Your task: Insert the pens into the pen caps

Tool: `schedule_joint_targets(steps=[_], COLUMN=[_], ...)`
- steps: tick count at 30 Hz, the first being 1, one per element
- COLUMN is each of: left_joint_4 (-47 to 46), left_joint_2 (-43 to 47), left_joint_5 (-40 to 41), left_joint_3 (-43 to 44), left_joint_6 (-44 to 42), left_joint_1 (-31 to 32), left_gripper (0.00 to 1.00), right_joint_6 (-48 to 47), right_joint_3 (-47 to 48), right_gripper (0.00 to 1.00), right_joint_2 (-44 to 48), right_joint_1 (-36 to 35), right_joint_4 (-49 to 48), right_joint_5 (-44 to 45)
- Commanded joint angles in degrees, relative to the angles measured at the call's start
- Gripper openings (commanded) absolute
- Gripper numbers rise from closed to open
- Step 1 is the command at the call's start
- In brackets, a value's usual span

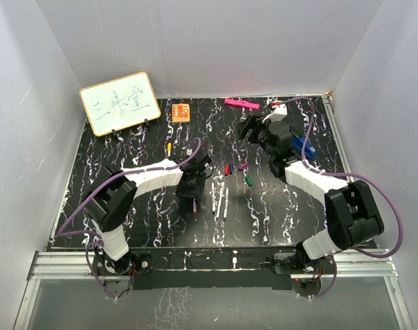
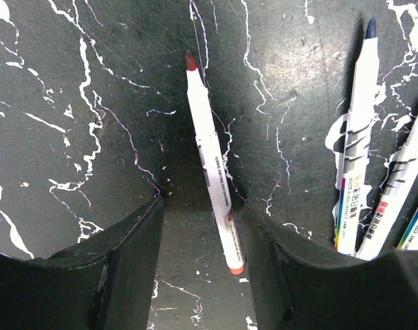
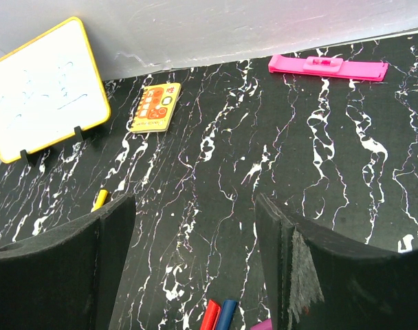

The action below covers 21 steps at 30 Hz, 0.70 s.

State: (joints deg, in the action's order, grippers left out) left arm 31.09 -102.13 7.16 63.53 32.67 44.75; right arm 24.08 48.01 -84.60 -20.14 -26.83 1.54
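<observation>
Left gripper [image 2: 203, 206] straddles a red-tipped pen [image 2: 212, 172]; right gripper [image 3: 195, 199] hangs over the table with nothing in it.

Nearest, the left jaws stand partly apart around the red-tipped pen, which lies flat on the black marbled table [image 1: 284, 213]. One finger sits just beside its barrel and the other is clear of it, so it is not clamped. Just to the right lie three more pens [image 1: 220, 201], one of them blue-tipped. Beyond them a red cap [image 3: 210, 315], a blue cap [image 3: 226, 313] and a purple cap [image 1: 243, 166] sit close together, with a green cap [image 1: 248, 180] near them. The right jaws are spread wide above bare table past the caps. At the far edge are an orange card [image 3: 155, 106], a flat pink bar [image 3: 327, 67] and a whiteboard [image 3: 44, 89].
</observation>
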Motion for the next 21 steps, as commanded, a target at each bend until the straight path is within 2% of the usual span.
schedule_joint_targets(steps=[1, 4, 9, 15, 19, 21], left_joint_4=[6.5, 8.5, 9.5, 9.1, 9.0, 9.1], left_joint_2=[-1.5, -3.8, -6.7, -7.7, -7.5, -7.3], left_joint_5=[0.5, 2.9, 4.9, 2.9, 0.5, -0.1], left_joint_3=[-2.5, -0.8, 0.1, -0.9, -2.8, -3.9], left_joint_6=[0.8, 0.0, -0.7, -1.6, -2.5, -3.2], left_joint_1=[0.4, 0.4, 0.4, 0.4, 0.4, 0.4], left_gripper=[0.46, 0.45, 0.36, 0.19, 0.02, 0.0], right_joint_6=[-0.3, -0.3, -0.3, -0.3, -0.2, -0.2], right_joint_3=[0.2, 0.4, 0.4, 0.5, 1.2, 1.7], right_gripper=[0.67, 0.67, 0.67, 0.67, 0.67, 0.66], right_joint_2=[1.8, 1.4, 1.4, 1.5, 1.1, 0.7], right_joint_1=[0.0, -0.1, -0.1, 0.0, -0.1, 0.0], right_joint_4=[-3.7, -3.5, -3.3, -3.3, -2.3, -1.6], right_joint_5=[0.5, 0.4, 0.3, 0.5, 0.0, -0.3])
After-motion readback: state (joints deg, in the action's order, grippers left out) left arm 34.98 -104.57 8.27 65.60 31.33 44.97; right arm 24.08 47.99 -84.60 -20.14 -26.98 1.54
